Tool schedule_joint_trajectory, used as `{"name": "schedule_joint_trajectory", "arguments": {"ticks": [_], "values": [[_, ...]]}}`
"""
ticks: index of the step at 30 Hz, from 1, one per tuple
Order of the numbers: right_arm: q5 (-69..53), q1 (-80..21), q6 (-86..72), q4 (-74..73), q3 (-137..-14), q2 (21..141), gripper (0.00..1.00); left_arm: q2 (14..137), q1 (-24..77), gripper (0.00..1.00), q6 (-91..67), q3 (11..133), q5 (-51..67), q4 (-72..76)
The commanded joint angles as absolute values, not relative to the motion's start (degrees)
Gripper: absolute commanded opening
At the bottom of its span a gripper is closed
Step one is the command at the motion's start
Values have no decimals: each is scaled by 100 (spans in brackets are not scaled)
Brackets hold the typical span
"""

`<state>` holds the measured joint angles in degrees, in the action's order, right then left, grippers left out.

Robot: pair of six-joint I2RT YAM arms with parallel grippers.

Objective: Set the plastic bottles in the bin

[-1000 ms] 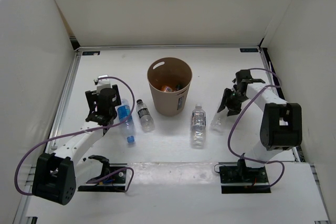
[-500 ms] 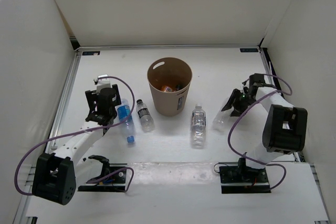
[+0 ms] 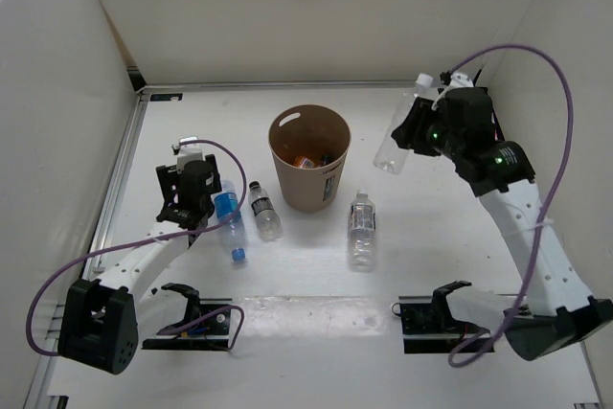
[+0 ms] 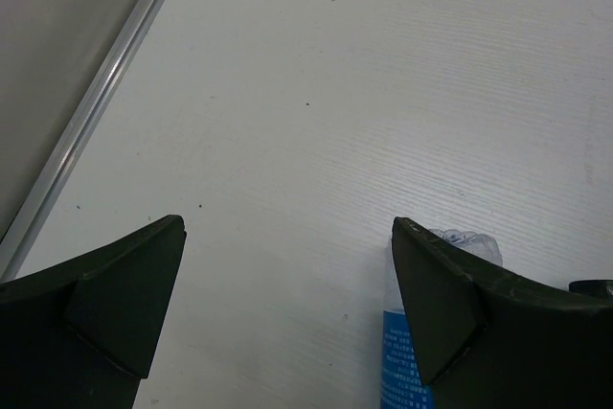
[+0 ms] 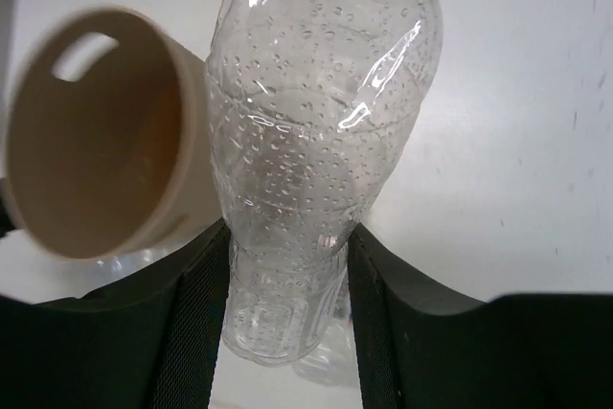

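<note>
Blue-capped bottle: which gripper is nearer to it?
Left. The left gripper sits open right beside the blue-capped bottle; the right gripper is raised well beyond the bin, shut on a clear bottle.

You've got a clear, glossy plastic bottle (image 5: 321, 122), ribbed low down and beaded with droplets, and a bin (image 5: 96, 141) of smooth matt tan plastic. The left gripper (image 4: 287, 232) has fingers (image 4: 120, 308) of matt black plastic, slightly grainy. Your table (image 4: 383, 74) is white, matt and finely lined, with a brushed metal rail (image 4: 101, 107) at its edge.
</note>
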<state>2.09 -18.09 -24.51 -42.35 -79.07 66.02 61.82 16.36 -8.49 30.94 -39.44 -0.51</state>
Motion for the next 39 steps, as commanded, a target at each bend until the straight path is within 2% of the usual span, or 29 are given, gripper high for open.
{"name": "schedule_joint_trajectory", "arguments": {"ticks": [1,5,10,13,15,19,24,26,37,39], "values": [[1844,-2686,-2549,-4421,-8577,6521,0,6117,1661,100,-897,3313,-4008,-106],[3019,-3435,-2329,-3843,-9043,6749,0,6161,1679,100,-870,3348,-3947,-132],[3644,-4384,-2040,-3507,-9604,7364,0,6152,1679,100,-853,3357,-3902,-123],[4622,-5342,-1189,-2560,-9336,7453,0,6135,1687,100,-853,3340,-3894,-114],[4693,-5545,-820,-1943,-9325,7697,0,6126,1705,100,-826,3340,-3876,-97],[4430,-5274,-1255,-2749,-10044,8313,0,6135,1705,100,-844,3331,-3885,-114],[3903,-5019,-1555,-2988,-9765,8446,0,6143,1696,100,-861,3331,-3929,-123],[3823,-5001,-1644,-2971,-9563,8385,7,6117,1705,100,-879,3340,-3937,-123],[3437,-4993,-1415,-3058,-9439,8411,26,6161,1705,100,-870,3340,-3929,-132],[3524,-4966,-1547,-3129,-9405,8332,49,6152,1705,100,-861,3340,-3929,-132]]}}
